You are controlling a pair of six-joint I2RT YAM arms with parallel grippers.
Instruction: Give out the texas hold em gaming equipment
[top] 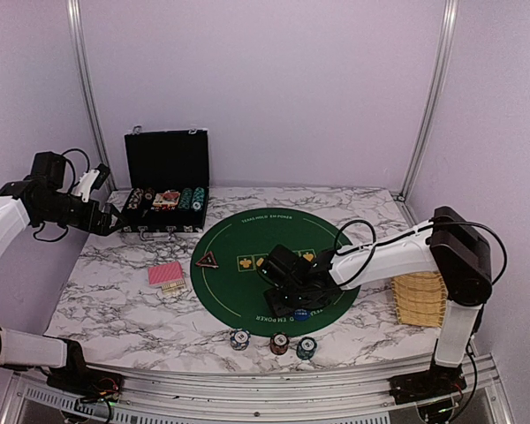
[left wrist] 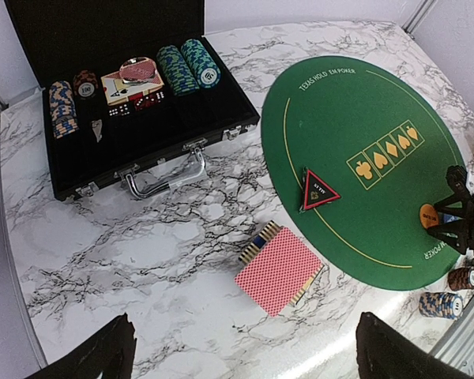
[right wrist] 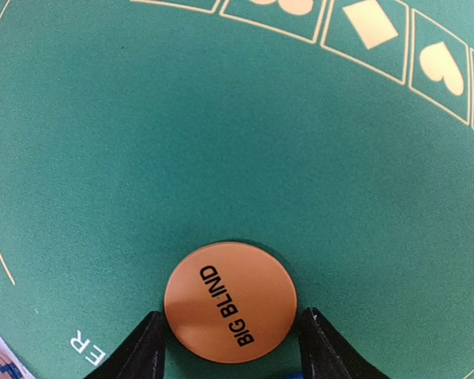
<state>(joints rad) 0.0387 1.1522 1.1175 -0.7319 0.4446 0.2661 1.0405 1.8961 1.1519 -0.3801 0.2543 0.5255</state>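
Right claw [right wrist: 233, 316] brackets the orange button [right wrist: 231, 296] on the green mat [right wrist: 221, 142], grip unclear. Left claw [left wrist: 245, 320] gapes wide.

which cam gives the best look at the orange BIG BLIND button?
Right wrist: the orange button is close up, lettering legible. Left wrist shows it small, beside the right gripper. Top external: gripper hides it.

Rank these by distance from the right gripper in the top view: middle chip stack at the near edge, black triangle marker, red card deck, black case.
Measured from the right gripper, which is over the green mat:
1. Middle chip stack, just off the mat toward the near edge.
2. Triangle marker, on the mat's left edge.
3. Card deck, off the mat, further left.
4. Case, open, at the far left.
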